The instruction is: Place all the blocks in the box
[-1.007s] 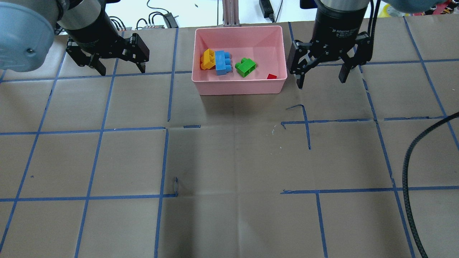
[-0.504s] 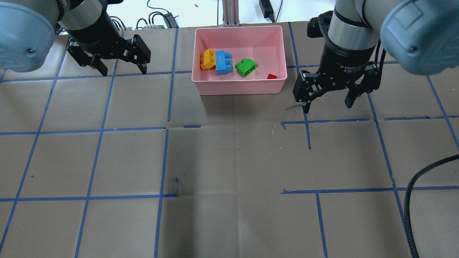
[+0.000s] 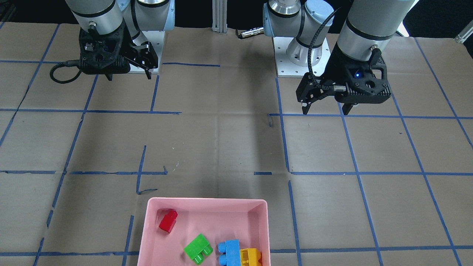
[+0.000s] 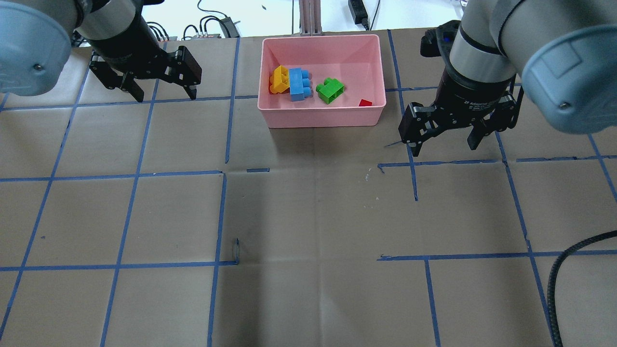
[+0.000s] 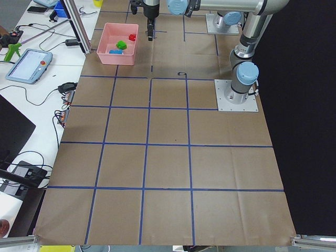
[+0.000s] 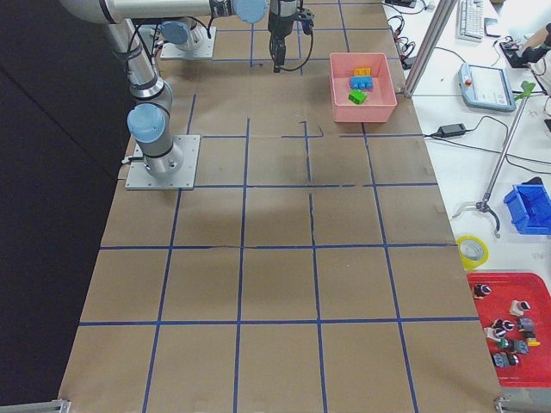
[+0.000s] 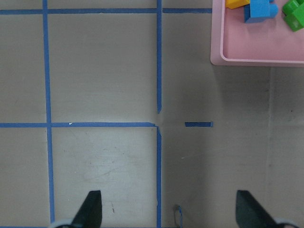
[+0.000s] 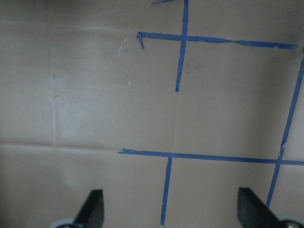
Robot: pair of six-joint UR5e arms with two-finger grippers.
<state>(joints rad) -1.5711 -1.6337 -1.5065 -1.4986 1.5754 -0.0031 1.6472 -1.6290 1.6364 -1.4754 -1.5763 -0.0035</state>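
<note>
The pink box (image 4: 320, 118) stands at the table's far middle. In it lie the yellow block (image 4: 278, 79), the light-blue block (image 4: 299, 84), the green block (image 4: 330, 90) and the small red block (image 4: 365, 102). The front-facing view shows the box (image 3: 207, 201) with the red block (image 3: 168, 220) and green block (image 3: 198, 248) inside. My left gripper (image 4: 165, 95) is open and empty, left of the box. My right gripper (image 4: 444, 147) is open and empty, right of the box and nearer than it. The left wrist view shows the box's corner (image 7: 218, 52).
Brown paper with a blue tape grid covers the table. A black cable (image 4: 559, 270) loops in at the near right. An aluminium post (image 4: 311, 17) stands just behind the box. The arm bases (image 3: 295, 55) sit at the robot's side.
My right gripper has moved from beside the box's right wall toward the near side of the table and slightly right, still open. The left gripper and the blocks have not moved.
</note>
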